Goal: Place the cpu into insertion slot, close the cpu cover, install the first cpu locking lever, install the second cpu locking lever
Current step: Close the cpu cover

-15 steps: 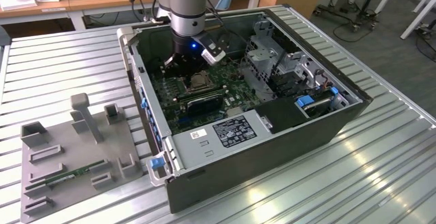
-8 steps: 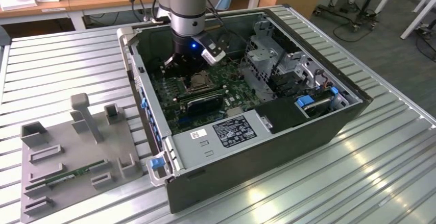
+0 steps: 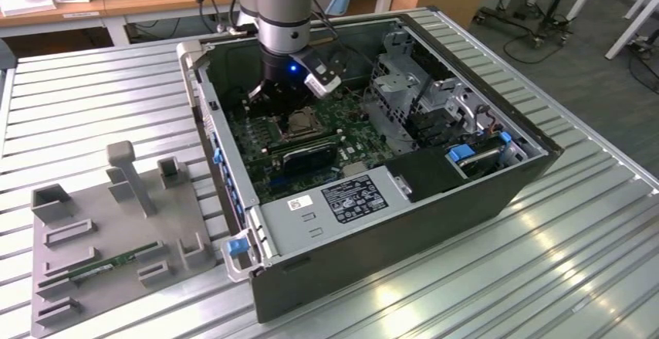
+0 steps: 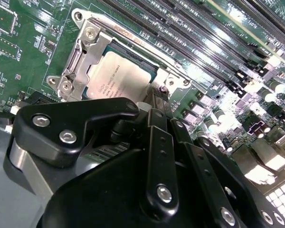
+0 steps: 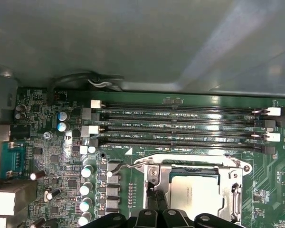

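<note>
The cpu (image 4: 118,78) lies flat in the insertion slot (image 3: 299,125) on the green board, its silvery-tan face up; the first wrist view has the cpu (image 5: 194,194) too. The silver cpu cover (image 4: 88,45) is down over it, framing the chip, and appears again as cpu cover (image 5: 190,168). A thin wire locking lever (image 5: 126,166) sticks out from the socket corner with a curled end. My gripper (image 5: 155,202) is shut, its black fingers pressed together right at the cover's edge. In the exterior view the gripper (image 3: 273,103) hangs inside the case just above the socket.
Long black memory slots (image 5: 180,126) run beside the socket, with capacitors (image 5: 88,171) on the other side. The case walls (image 3: 206,123), a drive cage (image 3: 412,100) and the power supply (image 3: 350,200) hem in the board. A grey fixture (image 3: 62,231) holding a green memory stick (image 3: 108,266) sits outside.
</note>
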### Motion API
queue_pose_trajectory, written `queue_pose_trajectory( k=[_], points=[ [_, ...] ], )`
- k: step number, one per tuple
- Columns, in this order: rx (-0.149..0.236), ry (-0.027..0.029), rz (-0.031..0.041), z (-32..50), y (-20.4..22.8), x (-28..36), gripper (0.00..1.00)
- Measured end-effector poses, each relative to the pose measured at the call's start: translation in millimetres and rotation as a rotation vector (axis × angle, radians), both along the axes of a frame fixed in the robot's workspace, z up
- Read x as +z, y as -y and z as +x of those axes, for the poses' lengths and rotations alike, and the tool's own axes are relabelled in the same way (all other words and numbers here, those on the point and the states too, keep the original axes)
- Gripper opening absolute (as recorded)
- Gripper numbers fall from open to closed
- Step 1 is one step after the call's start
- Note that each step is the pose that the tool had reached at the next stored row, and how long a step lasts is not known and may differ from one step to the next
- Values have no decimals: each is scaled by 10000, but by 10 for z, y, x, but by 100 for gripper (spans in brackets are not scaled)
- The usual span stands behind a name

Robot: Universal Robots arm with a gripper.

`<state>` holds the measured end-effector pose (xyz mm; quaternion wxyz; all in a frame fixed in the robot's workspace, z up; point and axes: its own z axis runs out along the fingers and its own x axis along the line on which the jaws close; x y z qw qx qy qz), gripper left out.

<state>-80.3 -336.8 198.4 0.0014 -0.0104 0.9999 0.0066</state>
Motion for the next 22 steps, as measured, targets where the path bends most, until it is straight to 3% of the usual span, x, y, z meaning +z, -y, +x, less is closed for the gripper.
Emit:
queue_pose_trajectory(
  k=[13,22],
  points=[
    [0,-4,-5,-1,1,66,11],
    [0,-4,-5,-1,1,194,11]
  ],
)
